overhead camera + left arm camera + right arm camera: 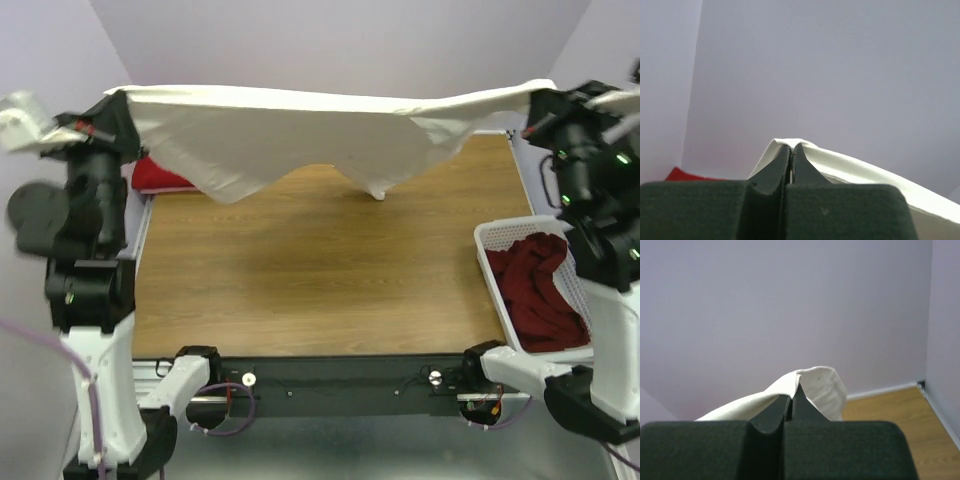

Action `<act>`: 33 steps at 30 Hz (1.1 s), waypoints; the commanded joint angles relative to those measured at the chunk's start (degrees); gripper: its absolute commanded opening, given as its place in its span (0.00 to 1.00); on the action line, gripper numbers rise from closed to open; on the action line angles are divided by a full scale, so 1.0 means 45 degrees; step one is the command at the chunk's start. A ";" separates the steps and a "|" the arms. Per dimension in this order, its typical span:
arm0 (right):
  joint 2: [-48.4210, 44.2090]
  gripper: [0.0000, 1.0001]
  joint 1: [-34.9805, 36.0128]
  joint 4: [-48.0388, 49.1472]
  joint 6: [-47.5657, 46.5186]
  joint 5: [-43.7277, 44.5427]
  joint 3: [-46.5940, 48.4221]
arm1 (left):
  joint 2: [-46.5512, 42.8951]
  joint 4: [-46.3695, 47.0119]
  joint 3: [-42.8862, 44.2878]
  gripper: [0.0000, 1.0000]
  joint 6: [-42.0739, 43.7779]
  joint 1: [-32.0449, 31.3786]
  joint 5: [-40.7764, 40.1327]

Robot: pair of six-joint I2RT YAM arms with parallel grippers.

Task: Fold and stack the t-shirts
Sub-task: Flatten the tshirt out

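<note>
A large cream-white cloth (pixel 300 130) hangs stretched across the far side of the table, held up at both ends. My left gripper (pixel 112 97) is shut on its left corner (pixel 785 144), and my right gripper (pixel 540 98) is shut on its right corner (pixel 822 385). The cloth's lower edge sags toward the wooden table (pixel 320 270), one tip (pixel 377 192) nearly touching it. A bright red t-shirt (pixel 160 178) lies at the far left, partly hidden behind the white cloth. A dark red t-shirt (pixel 540 290) lies crumpled in the basket at right.
The white lattice basket (pixel 490 262) stands at the table's right edge, beside the right arm. A black rail (pixel 340 385) with both arm bases runs along the near edge. Lilac walls close in behind and at the sides.
</note>
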 commanded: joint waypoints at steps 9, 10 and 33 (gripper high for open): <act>-0.1879 0.01 -0.0040 -0.0106 -0.2007 -0.1794 0.2577 | -0.2057 -0.0190 0.1048 0.00 0.0672 -0.0135 0.0848; -0.1840 0.01 -0.0040 -0.0087 -0.2086 -0.1735 0.2579 | -0.1998 -0.0190 0.1010 0.00 0.0711 -0.0155 0.0828; 0.4933 0.01 -0.0761 0.7528 -0.2362 -0.0150 -0.9277 | 0.6934 0.5064 -0.7902 0.00 0.0184 -0.0175 0.0535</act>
